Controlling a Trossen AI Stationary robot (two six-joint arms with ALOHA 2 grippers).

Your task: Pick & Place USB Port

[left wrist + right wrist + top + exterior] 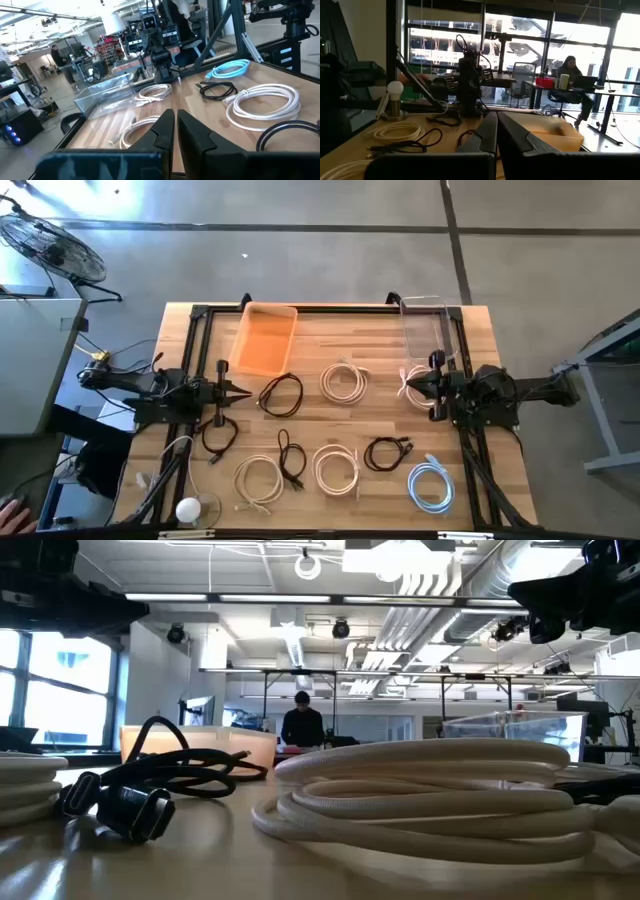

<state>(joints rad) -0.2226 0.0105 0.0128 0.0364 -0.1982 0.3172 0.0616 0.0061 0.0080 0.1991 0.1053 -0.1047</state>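
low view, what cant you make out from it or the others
- Low view: coiled white cable in front hides most of the table behind it.
- High view: black cables' connector types too small to tell.
- Right wrist view: orange bin partly behind shut right gripper.

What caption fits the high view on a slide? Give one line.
Two dark arms idle with shut pincers, left and right, over a wooden table strewn with coiled cables, an orange tray and a clear bin.

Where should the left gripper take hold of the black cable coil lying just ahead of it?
Take the black cable coil on the near arc of its loop, coming straight down with the left gripper. It lies flat; the strand is thin and that side is clear of neighbours.
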